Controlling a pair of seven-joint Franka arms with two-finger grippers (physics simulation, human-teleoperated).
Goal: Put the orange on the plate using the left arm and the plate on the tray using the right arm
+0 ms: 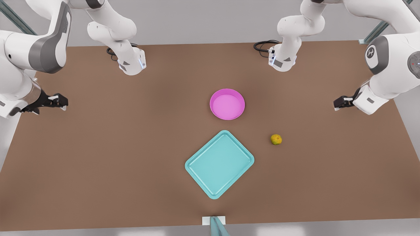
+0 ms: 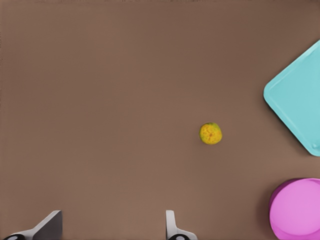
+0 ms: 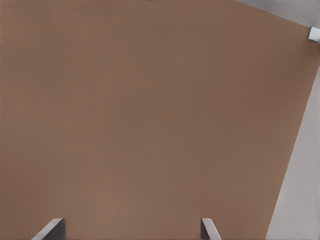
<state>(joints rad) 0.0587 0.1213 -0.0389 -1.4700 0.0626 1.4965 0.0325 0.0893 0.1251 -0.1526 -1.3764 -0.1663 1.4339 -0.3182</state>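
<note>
Two grippers, both spread wide and empty, both parked at the table edges.

Left gripper is on the front view's right. In its wrist view its fingers stand well apart with bare table between them. The orange lies out ahead of it, off to one side of the finger line rather than between the fingers, on the table and touching nothing. Beyond the orange from this hand come the plate and the tray; both are farther out.

Right gripper is on the front view's left, and its fingers are also apart over bare table. From it the plate is a long reach across, with the tray just beside the plate, not touching it. It looks to be waiting.

Key relation: the orange sits between the left gripper and the plate/tray pair, and is clearly nearer the left arm than the right. That fits the assignment. The orange is round, so no grasp axis matters. The hand needs to move out and sideways to centre over it, then descend.

Task state, my read: nothing is done yet. The plate is empty and off the tray, and the tray is empty, sitting diamond-wise. The main risk is the fruit rolling if a finger clips it.
</note>
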